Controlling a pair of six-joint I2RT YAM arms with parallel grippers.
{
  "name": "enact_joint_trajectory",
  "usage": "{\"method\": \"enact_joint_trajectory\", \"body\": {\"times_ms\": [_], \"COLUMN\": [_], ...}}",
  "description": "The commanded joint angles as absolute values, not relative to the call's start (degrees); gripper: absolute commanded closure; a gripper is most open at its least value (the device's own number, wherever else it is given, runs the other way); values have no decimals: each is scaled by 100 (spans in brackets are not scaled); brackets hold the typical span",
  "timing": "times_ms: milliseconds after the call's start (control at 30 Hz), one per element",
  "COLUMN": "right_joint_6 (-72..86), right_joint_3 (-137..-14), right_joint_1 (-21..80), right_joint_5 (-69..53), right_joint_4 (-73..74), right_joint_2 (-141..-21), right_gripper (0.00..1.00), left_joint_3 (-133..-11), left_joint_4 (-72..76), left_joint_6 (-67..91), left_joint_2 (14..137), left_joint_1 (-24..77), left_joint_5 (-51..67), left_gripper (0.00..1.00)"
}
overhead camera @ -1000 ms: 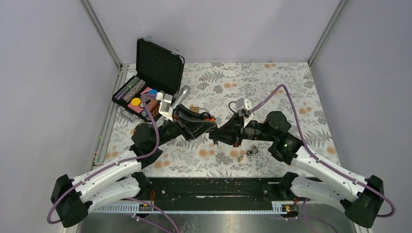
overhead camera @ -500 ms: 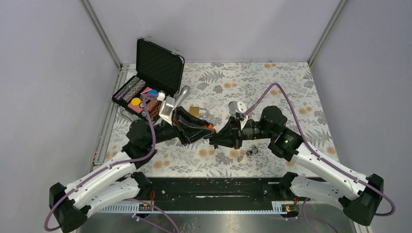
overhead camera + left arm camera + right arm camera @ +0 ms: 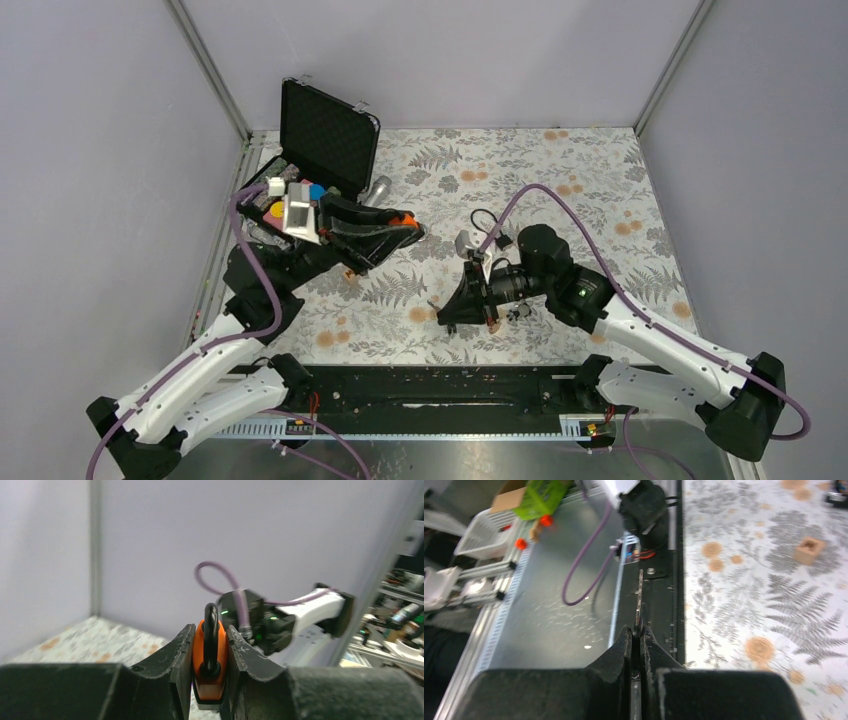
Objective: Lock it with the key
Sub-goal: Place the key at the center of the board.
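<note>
now the left claw (image 3: 210,635) clamps the orange padlock (image 3: 209,682), right claw (image 3: 636,632) pinches the key (image 3: 639,597).

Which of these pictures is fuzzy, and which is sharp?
Top external: sharp and evenly lit throughout. Left wrist: the orange padlock is fairly clear, the background behind it soft. Right wrist: the key is fairly sharp, the floral table looks smeared, as if by motion.
</note>
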State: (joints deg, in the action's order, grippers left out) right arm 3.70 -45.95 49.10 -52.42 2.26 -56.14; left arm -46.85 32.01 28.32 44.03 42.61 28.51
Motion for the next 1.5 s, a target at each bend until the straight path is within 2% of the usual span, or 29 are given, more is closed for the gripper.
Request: {"method": "enact_joint_trajectory", "body": {"times_ms": [0,133,233,400,467,767,867,1067,1133,1200,1267,1367,1467], "right_joint_6": [1010,1794,2548,3630,3815,4306,4555,4978,5013,5064,5080,5037,4835], "right_joint_3": [-4448,-4194,-4000,-3742,-3734,-4246,-4495,-4608,-4669,-4701,-4696,-4660,-4680], "right_joint_1": [4931,4931,4931,4939,4952,5352,5432,5487,5484,5484,5483,5489,5476], "right_joint_5": [-3471,-2109,-1210,-529,-460,-297,-452,-529,-550,-623,-636,-514,-179], "right_joint_4": [-378,-1004,-1573,-2372,-2535,-2090,-1929,-1853,-1723,-1679,-1640,-1490,-1104], "right_joint_2": [-5425,-5618,-6016,-7055,-7434,-8881,-9347,-9744,-9806,-9859,-9841,-9589,-9048], "right_gripper": [95,94,95,99,99,94,88,78,71,60,53,49,45], "left_joint_3": [-4861,-4824,-4565,-3810,-3563,-2741,-2654,-2499,-2459,-2408,-2385,-2375,-2514], "left_joint_4": [1809,199,-319,-319,-209,285,602,915,986,1071,1024,762,200], "left_joint_6": [2349,2546,2820,3286,3391,3537,3650,3769,3769,3752,3729,3691,3563], "left_joint_2": [4348,4659,4944,5263,5377,6020,6396,6885,6960,7002,6965,6689,6036], "left_joint_1": [4247,4250,4238,4211,4198,3987,3903,3791,3766,3748,3721,3667,3656], "left_joint_5": [1242,-34,-321,233,447,1031,1241,1245,1245,1236,1152,912,436], "left_gripper": [100,100,100,100,97,90,85,68,58,53,50,46,36]}}
